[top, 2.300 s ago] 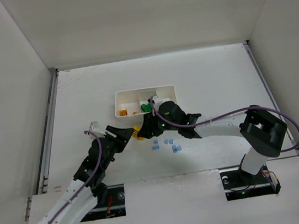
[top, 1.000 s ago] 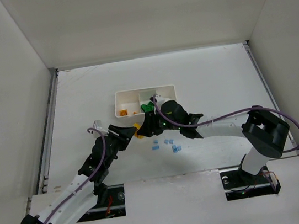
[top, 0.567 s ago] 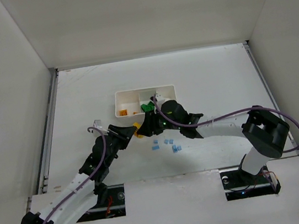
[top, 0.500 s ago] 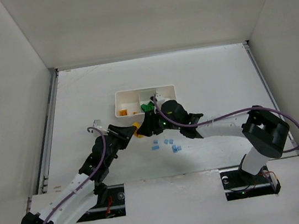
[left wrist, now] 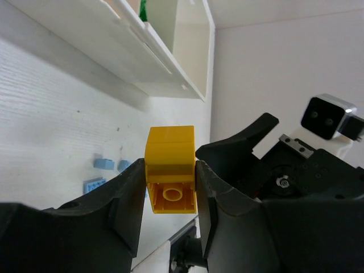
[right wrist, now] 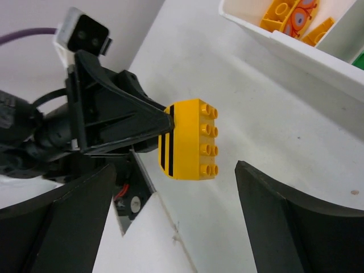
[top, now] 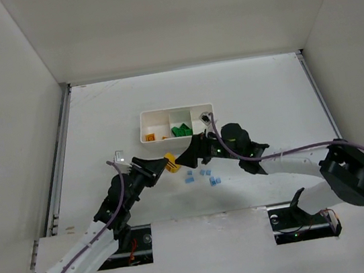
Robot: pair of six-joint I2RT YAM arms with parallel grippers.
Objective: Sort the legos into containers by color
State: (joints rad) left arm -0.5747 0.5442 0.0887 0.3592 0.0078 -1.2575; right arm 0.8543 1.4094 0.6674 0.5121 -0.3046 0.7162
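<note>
**Yellow brick in the grip, needs to go in the tray's left box**

Quick status: the left gripper (left wrist: 170,185) is clamped on a yellow brick (left wrist: 170,170), one finger on each side, hollow underside facing the wrist cam. From the top cam the brick is held just off the near side of the tray (top: 175,109), roughly level w/ the wall between its left and middle boxes. It's off the table (top: 265,97), can't tell how high.

The right gripper (right wrist: 176,227) is spread wide w/ nothing in it. It sits just beside the brick, on the side toward the tray's right end, looking straight at it.

Sorting so far, going by the top cam: orange pieces (top: 154,138) in the tray's left box, green ones (top: 181,132) in the middle. The little blue bricks (top: 204,177) are loose on the table near the tray's near wall.

IMO the step now is dropping yellow in w/ the orange stuff. Tips:
- get the brick above the rim before going over, or it'll clip the near wall
- aim for the centre of the left box, not the divider, since green is right next door
- let go low so it doesn't bounce out
- keep the right arm out of the way, they're v close
</note>
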